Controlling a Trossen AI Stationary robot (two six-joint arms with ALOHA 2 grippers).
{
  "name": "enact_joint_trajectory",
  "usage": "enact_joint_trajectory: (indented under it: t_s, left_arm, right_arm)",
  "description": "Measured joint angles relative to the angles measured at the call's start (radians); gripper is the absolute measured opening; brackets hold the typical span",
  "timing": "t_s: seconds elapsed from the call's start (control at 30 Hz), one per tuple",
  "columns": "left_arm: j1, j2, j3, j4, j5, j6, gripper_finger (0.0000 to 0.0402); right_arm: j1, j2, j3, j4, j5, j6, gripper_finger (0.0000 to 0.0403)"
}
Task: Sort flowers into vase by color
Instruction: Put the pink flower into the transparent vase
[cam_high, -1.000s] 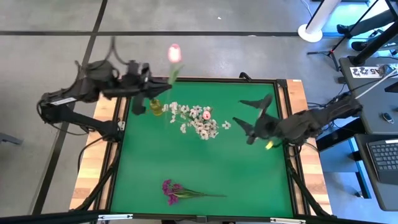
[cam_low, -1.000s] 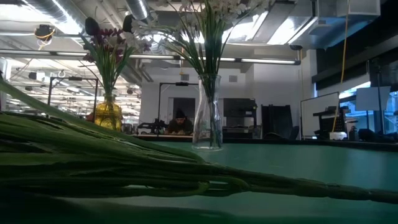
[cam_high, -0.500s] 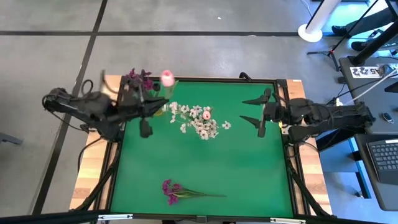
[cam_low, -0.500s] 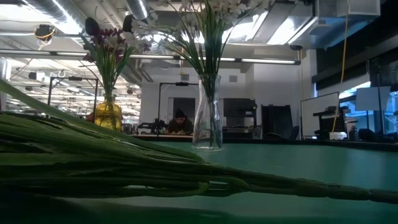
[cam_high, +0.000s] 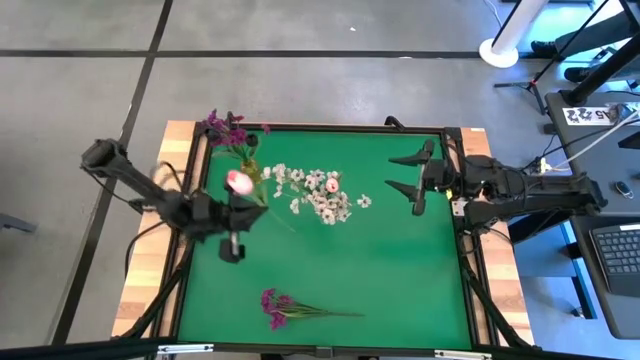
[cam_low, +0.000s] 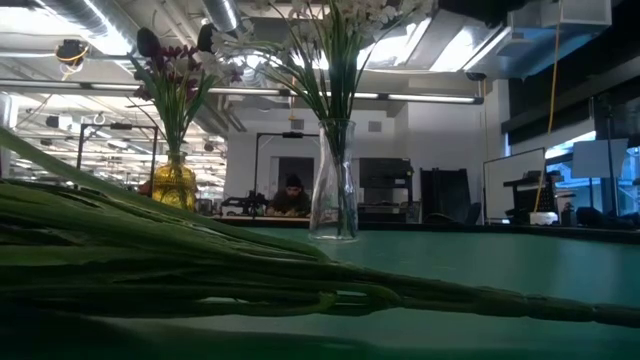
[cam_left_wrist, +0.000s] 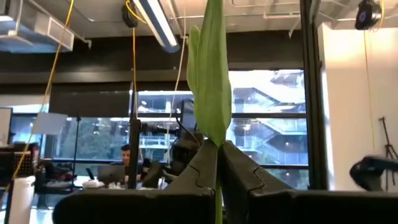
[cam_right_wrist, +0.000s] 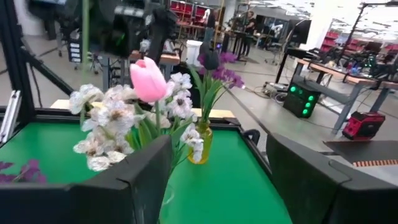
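My left gripper is above the table's left part, shut on a flower with a pink bud and a green leaf. My right gripper hangs open and empty by the table's right edge. A yellow vase with purple flowers stands at the far left. A clear vase with white blossoms stands next to it. One purple flower lies flat on the green mat near the front edge. My left gripper pinches the flower's green stem where the leaf begins between its two shut fingers. The leaf stands up past the fingertips. The flower is lifted clear of the table, with its pink bud over the mat beside the yellow vase.
The green mat has a raised dark frame around it. The stems of the lying flower fill the low view's foreground. Desks, stands and cables lie beyond the table's right edge.
My left gripper has come down and toward the table's near edge from above the yellow vase, carrying the pink flower and turning as it went. The purple flowers in the yellow vase now show. My right gripper has drawn back toward the right edge and rolled level.
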Motion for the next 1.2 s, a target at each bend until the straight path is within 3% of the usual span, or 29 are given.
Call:
enact_joint_trajectory:
  t_s: [0.17, 0.47, 0.93, 1.2]
  left_arm:
    - [0.067, 0.199, -0.024, 0.253, 0.071, 0.01, 0.0]
    - [0.179, 0.418, 0.073, 0.323, 0.076, 0.067, 0.0]
    - [0.272, 0.466, 0.11, 0.322, -0.003, 0.157, 0.0]
    - [0.321, 0.466, 0.11, 0.231, 0.0, 0.078, 0.0]
  right_arm:
    - [-0.048, 0.0, -0.032, 0.065, -0.058, 0.022, 0.026]
    - [-0.129, 0.003, -0.085, 0.061, -0.124, 0.078, 0.0259]
    - [-0.138, 0.022, -0.111, 0.059, -0.134, 0.088, 0.0259]
    - [-0.137, 0.069, -0.111, 0.061, -0.134, 0.083, 0.0259]
